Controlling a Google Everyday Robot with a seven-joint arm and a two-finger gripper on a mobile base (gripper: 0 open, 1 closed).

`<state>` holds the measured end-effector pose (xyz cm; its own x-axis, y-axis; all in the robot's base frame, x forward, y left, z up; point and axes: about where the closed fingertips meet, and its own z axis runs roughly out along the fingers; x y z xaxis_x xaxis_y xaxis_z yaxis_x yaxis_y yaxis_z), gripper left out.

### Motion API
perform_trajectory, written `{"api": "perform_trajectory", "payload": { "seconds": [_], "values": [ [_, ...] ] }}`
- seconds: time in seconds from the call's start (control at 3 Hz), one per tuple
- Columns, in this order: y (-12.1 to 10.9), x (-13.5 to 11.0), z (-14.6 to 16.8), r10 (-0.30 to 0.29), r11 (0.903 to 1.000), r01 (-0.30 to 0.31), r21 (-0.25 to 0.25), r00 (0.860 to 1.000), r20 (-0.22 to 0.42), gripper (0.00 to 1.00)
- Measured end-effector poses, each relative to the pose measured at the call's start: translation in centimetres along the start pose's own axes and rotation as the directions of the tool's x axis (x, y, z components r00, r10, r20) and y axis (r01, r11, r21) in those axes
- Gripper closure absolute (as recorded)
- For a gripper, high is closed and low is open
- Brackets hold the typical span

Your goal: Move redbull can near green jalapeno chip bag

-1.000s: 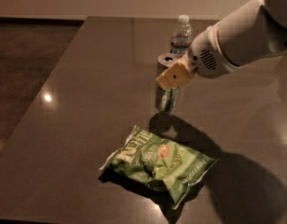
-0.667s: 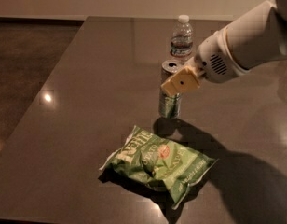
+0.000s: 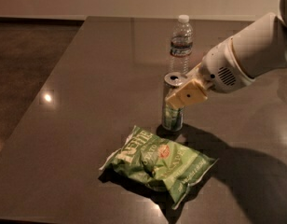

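The redbull can (image 3: 172, 113) is held upright just above the dark table (image 3: 87, 78), its silver top showing, just behind the far edge of the green jalapeno chip bag (image 3: 157, 164), which lies flat at the front. My gripper (image 3: 181, 95) reaches in from the right at the can's upper part and is shut on it. One tan finger pad (image 3: 189, 95) lies across the can's right side; the other finger is hidden behind the can. The can's base is a little above the table, a small gap from the bag.
A clear plastic water bottle (image 3: 181, 43) with a white cap stands behind the can, further back on the table. My white arm (image 3: 246, 59) spans the right side. The table's left edge runs diagonally beside dark floor (image 3: 27, 69).
The gripper and the can have moved together toward the front and slightly right, closer to the chip bag, and lower. The can's top now shows clearly.
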<state>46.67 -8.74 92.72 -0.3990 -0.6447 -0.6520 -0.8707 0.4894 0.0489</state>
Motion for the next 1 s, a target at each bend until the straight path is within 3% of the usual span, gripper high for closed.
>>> {"api": "perform_trajectory", "payload": {
  "seconds": [0.33, 0.67, 1.0],
  "values": [
    [0.36, 0.8, 0.45, -0.034, 0.9984, 0.034, -0.045, 0.999, 0.011, 1.0],
    [0.74, 1.44, 0.74, -0.064, 0.9928, 0.068, -0.098, 0.997, 0.051, 0.84],
    [1.06, 1.77, 0.65, -0.082, 0.9858, 0.094, -0.139, 0.993, 0.086, 0.61]
  ]
}}
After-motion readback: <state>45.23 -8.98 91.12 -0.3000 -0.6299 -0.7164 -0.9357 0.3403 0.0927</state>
